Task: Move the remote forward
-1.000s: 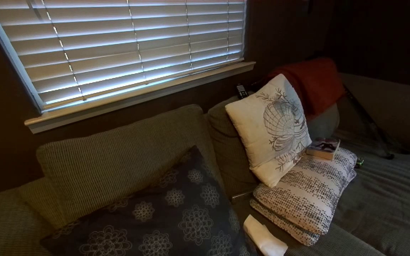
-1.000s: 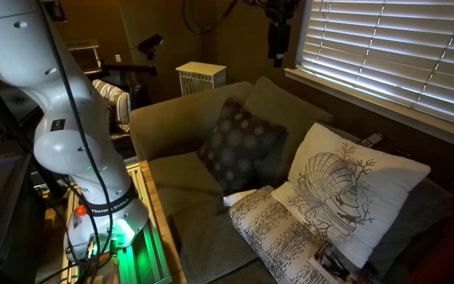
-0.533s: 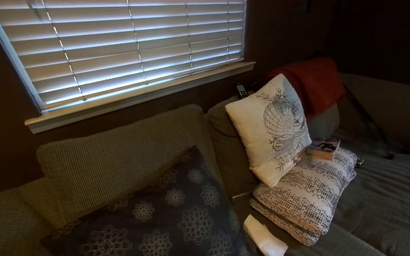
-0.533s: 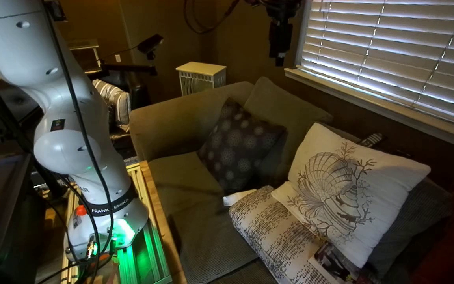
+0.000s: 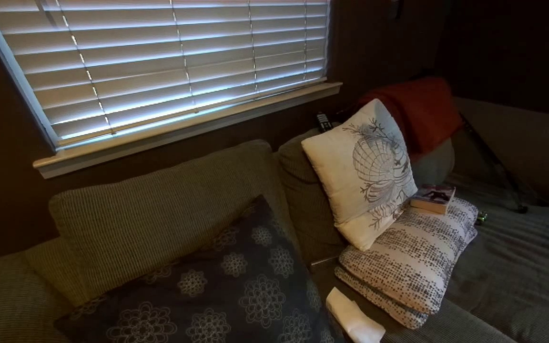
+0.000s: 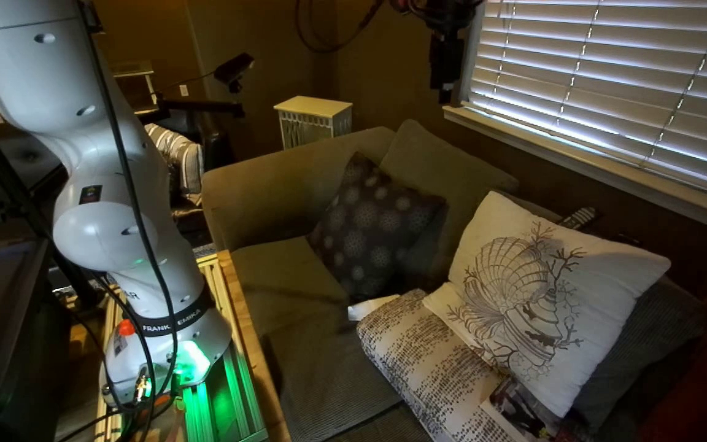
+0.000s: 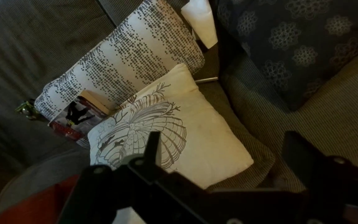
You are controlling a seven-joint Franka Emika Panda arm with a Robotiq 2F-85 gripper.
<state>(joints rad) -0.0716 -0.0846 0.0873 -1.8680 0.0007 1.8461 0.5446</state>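
Gripper (image 7: 222,141): has shifted a little since the earlier frame, in an exterior view sliding sideways toward the side where the shell cushion (image 6: 531,294) stands; it hangs well above that cushion, touching nothing that shows

Fingers (image 7: 152,151): spread wide apart in the wrist view with nothing held; the shell cushion shows beyond them, through the gap

Remote (image 5: 323,122): just behind the shell cushion's upper edge in both exterior views, tilted, apparently resting on the sofa back (image 5: 305,205) that the cushion leans on; same spot as in the earlier frame; whether it touches the cushion is too hard to make out, and the wrist view does not show it

Remote's progress: the forward move seems not to have begun, since the gripper is empty and well apart from it; at most the approach is under way

Remote's remaining steps: likely all of them, a descent behind the shell cushion, a grasp or push, the forward move and a release; which way counts as forward the pictures do not settle

Shell cushion: probably the main hindrance, its upper edge so near the remote that the descent could nudge it
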